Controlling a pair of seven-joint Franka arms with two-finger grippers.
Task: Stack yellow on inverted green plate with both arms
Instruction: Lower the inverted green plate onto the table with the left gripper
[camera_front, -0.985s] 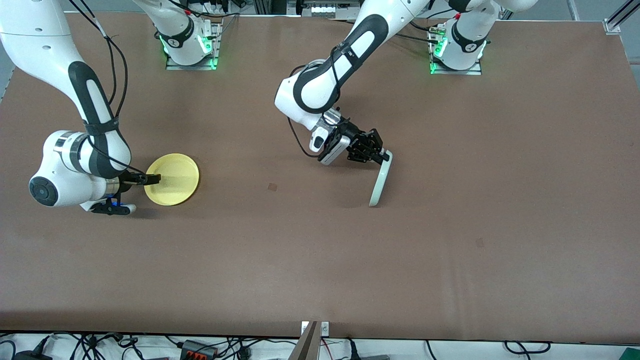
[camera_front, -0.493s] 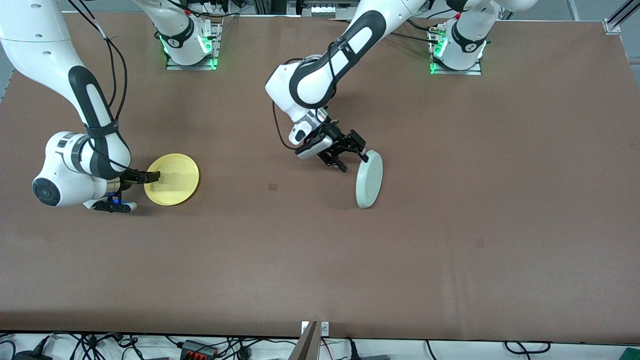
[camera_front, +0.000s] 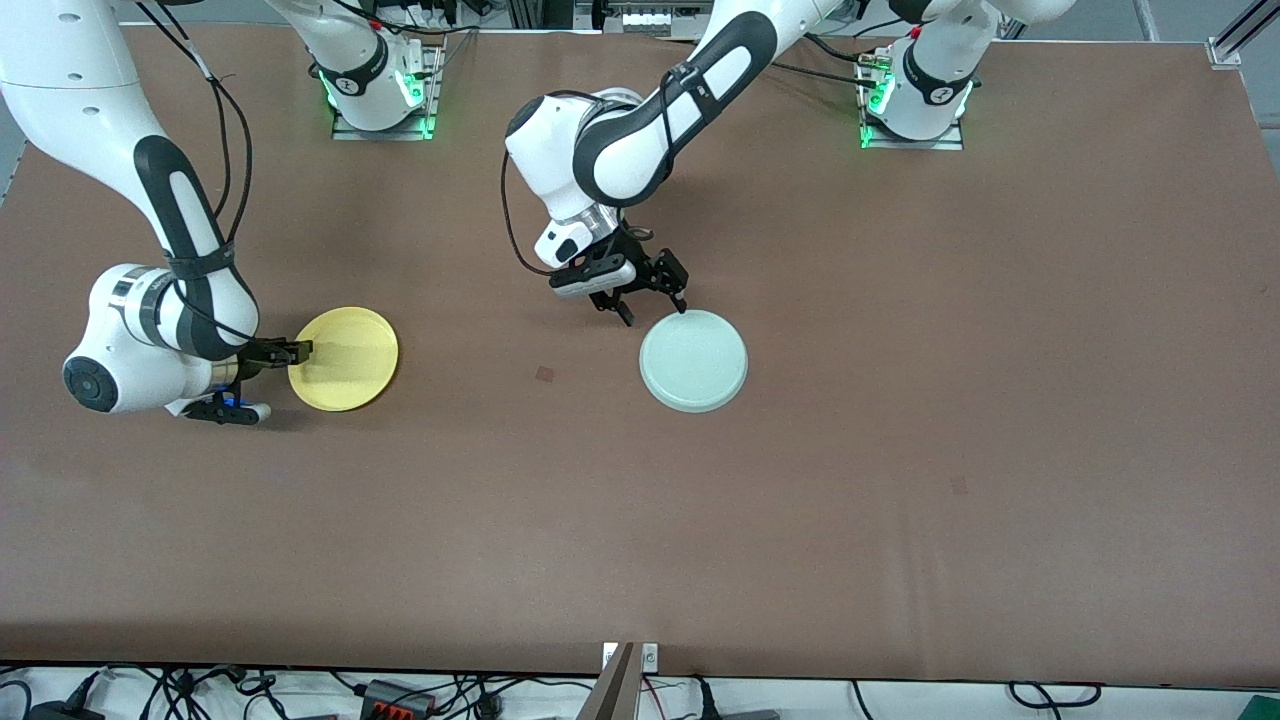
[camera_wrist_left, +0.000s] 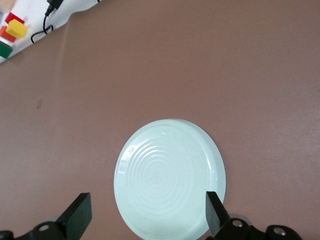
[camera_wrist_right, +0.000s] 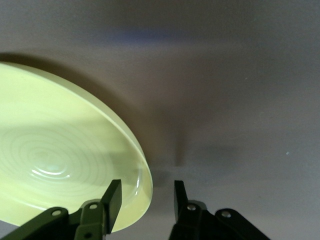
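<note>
The green plate (camera_front: 693, 360) lies flat near the middle of the table with its underside up, and its ringed base (camera_wrist_left: 169, 177) shows in the left wrist view. My left gripper (camera_front: 650, 295) (camera_wrist_left: 147, 212) hangs open well above the plate's rim on the side toward the robot bases, holding nothing. The yellow plate (camera_front: 345, 358) (camera_wrist_right: 60, 155) rests right side up toward the right arm's end. My right gripper (camera_front: 290, 352) (camera_wrist_right: 146, 197) sits low at its rim, one finger over the inside and one outside. Gaps show on both sides, so it is open.
The brown table (camera_front: 900, 500) has a small dark mark (camera_front: 545, 373) between the two plates. The arm bases (camera_front: 380, 95) (camera_front: 912, 100) stand along the edge farthest from the front camera. Cables and a bracket (camera_front: 625, 685) lie past the nearest edge.
The left gripper opened and let go of the green plate, which tipped from standing on edge to flat, underside up; the gripper drew back. The right gripper's fingers narrowed round the yellow rim.
</note>
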